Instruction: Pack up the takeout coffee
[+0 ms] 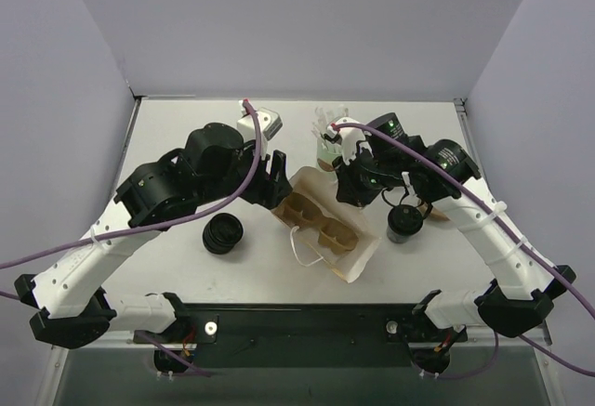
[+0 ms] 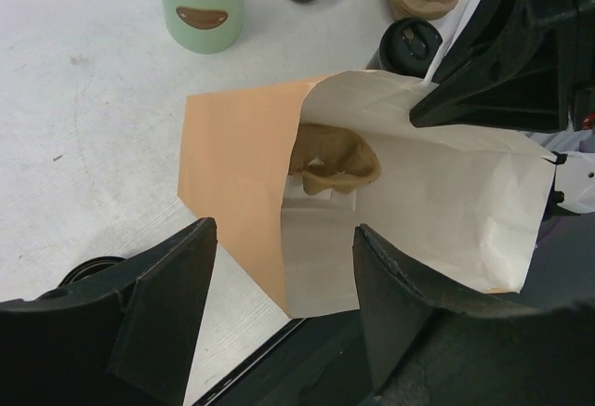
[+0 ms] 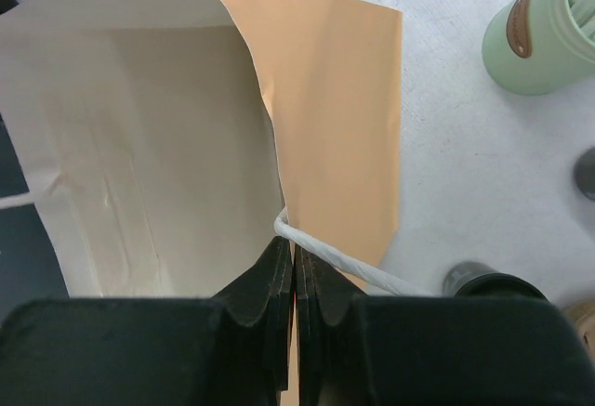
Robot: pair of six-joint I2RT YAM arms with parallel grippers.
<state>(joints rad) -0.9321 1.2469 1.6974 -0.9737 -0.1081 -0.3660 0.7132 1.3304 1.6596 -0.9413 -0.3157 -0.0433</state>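
Takeout coffee (image 1: 405,224) — black cup, black lid | left end effector (image 2: 284,239) spread | right end effector (image 3: 294,257) — pinching bag (image 3: 139,146)

Paper bag (image 1: 358,255) on tabletop (image 1: 279,281): cup carrier (image 1: 321,220) inside; takeout coffee (image 1: 405,224) right; lid stack (image 1: 223,233) left; straw cup (image 1: 326,152) behind.

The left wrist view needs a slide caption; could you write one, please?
Open left gripper at the mouth of a paper bag holding a cup carrier; right gripper pinching its rim.
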